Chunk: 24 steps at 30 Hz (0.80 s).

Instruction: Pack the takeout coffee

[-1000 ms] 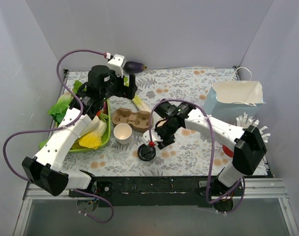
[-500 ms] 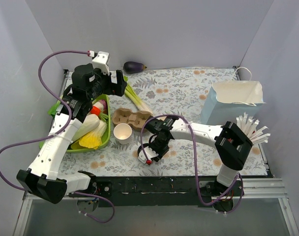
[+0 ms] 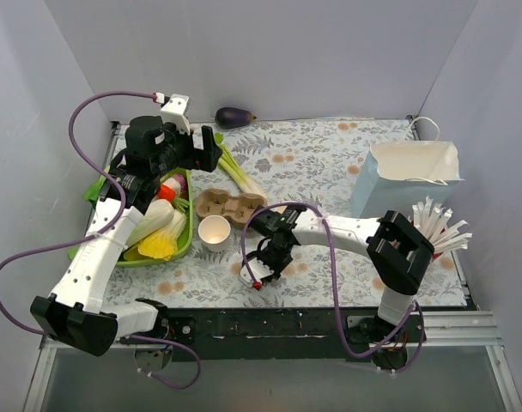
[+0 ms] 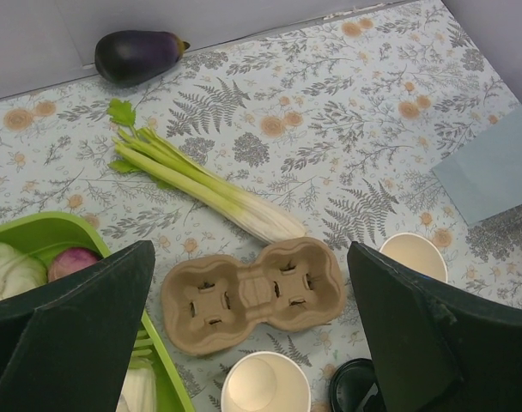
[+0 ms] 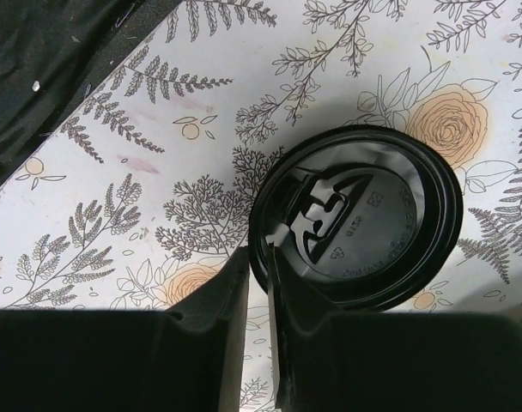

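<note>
- Pinching one edge of the black lid [image 5: 364,223], the right gripper [image 5: 259,251] has its two fingers drawn nearly together, one over the lid and one outside its rim.
- That lid lies flat on the flowered table [image 3: 330,159], close to the near edge and a little near of the cardboard cup carrier [image 4: 252,296].
- Where the takeout coffee stands I cannot tell: the two white cups in view are both open-topped, and the lid sits on neither.
- The nearer open cup [image 4: 261,384] stands just near of the carrier, left of the lid.
- The second open cup [image 4: 414,255] stands right of the carrier and apart from it; the right arm hides it in the overhead view.
- The left gripper [image 4: 251,249] hangs above the far-left part of the table, its fingers spread wide with nothing between them.
- A celery stalk [image 4: 201,184] lies aslant just far of the carrier, leaves toward the far left.
- An eggplant [image 4: 136,56] rests at the far edge by the back wall.
- The green tray [image 4: 46,230] on the left holds leafy greens and a reddish onion [image 4: 72,262].
- A pale blue paper bag [image 3: 411,176] stands upright on the right, mouth open, with a bunch of white sticks [image 3: 437,221] just near of it.
</note>
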Tool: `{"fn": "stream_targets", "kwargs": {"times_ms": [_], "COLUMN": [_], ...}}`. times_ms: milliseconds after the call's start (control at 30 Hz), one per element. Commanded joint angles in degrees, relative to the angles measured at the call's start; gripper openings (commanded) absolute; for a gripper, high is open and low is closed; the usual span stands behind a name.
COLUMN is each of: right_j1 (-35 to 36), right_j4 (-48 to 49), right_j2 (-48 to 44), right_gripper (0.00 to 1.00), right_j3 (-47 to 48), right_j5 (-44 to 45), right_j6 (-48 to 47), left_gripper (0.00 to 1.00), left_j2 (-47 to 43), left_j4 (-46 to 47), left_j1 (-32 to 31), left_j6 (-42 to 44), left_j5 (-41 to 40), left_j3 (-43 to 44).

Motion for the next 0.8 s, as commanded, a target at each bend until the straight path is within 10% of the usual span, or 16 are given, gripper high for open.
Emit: {"fn": "stream_targets", "kwargs": {"times_ms": [0,233,767], "right_j1": [0.41,0.85,5.60], "right_j4": [-0.10,-1.77,-11.87], "right_j2": [0.43,0.79,19.68], "right_gripper": [0.17,0.02,0.01], "right_j3": [0.48,2.85,34.04], "right_j5": [-0.45,-1.77,-20.13], "right_j6": [-0.82,-0.39,9.45], "left_gripper": [0.96,0.96,0.96], "left_j2": [-1.53,-1.53,-1.35], "left_j4": [-0.21,0.05,-1.70], "left_j1": [0.59,0.86,1.03], "left_j6": [-0.63,-0.72,0.68], "left_j5": [1.33,1.77,2.56], "left_j3": [-0.14,0.04,3.55]}}
